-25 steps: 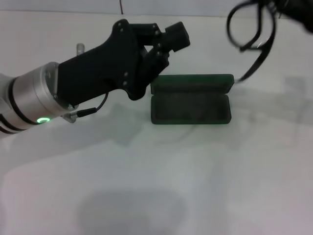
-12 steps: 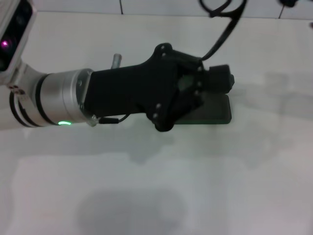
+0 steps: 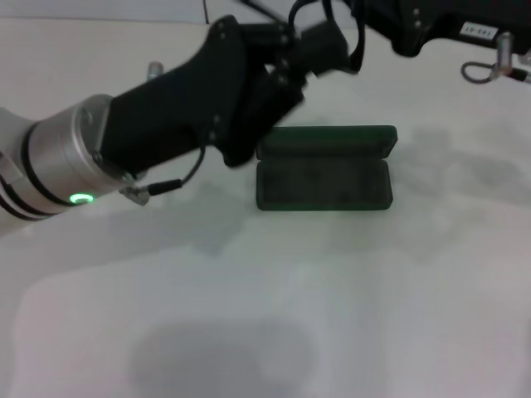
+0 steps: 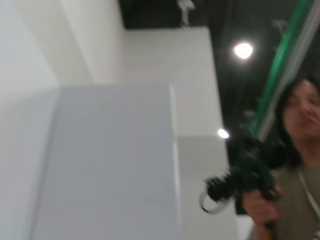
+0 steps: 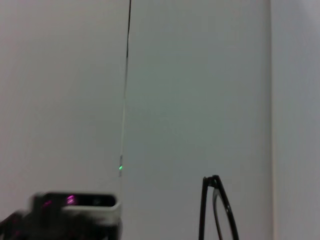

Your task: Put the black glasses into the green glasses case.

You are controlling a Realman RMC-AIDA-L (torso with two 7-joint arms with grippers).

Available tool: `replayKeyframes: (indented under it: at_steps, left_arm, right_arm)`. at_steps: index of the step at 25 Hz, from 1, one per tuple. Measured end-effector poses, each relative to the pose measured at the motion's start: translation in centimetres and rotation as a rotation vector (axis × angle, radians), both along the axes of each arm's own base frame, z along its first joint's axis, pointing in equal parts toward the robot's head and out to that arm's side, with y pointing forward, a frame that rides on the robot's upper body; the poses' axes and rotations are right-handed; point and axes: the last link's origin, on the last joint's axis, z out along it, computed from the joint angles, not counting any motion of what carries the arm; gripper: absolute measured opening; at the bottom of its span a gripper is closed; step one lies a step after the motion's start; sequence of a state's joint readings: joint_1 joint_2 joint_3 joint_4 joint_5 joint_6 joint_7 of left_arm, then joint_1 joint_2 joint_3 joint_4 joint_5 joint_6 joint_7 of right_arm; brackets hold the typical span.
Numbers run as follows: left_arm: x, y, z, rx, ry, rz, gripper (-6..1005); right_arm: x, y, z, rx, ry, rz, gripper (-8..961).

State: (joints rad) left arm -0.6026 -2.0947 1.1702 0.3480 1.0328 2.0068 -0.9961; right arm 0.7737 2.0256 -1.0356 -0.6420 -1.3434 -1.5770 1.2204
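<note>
A plain white worktop (image 3: pixel 332 298) fills the head view, marked by soft grey shadows. Along its far edge runs a pale wall (image 3: pixel 99 8) with a thin dark seam. The left wrist view looks up at white wall panels (image 4: pixel 110 165), a dark ceiling (image 4: pixel 240 20) with two round lamps (image 4: pixel 243 50), and a green beam (image 4: pixel 287 60).

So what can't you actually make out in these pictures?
- Black glasses: head view, mostly hidden where the left gripper and right gripper meet.
- Left gripper's fingers: blurred, grip unclear.
- Right wrist view: glasses cut off by the edge.
- Right gripper's label: lettering too small.
</note>
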Motion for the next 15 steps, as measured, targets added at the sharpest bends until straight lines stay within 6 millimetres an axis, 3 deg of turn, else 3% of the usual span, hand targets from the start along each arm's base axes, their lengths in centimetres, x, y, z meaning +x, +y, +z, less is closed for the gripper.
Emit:
replayKeyframes:
  at_steps: [7,15]
  left_arm:
    - [-0.5,0.7,0.4,-0.018,-0.066,0.097,38]
    - [-1.1,0.1,0.8,-0.025,-0.074,0.099,38]
  right_arm:
    - [-0.3,-0.2,-1.0,-0.017,-0.023,0.014,51]
    - [0.7,-0.2,0.3,0.029,0.037,-0.023,52]
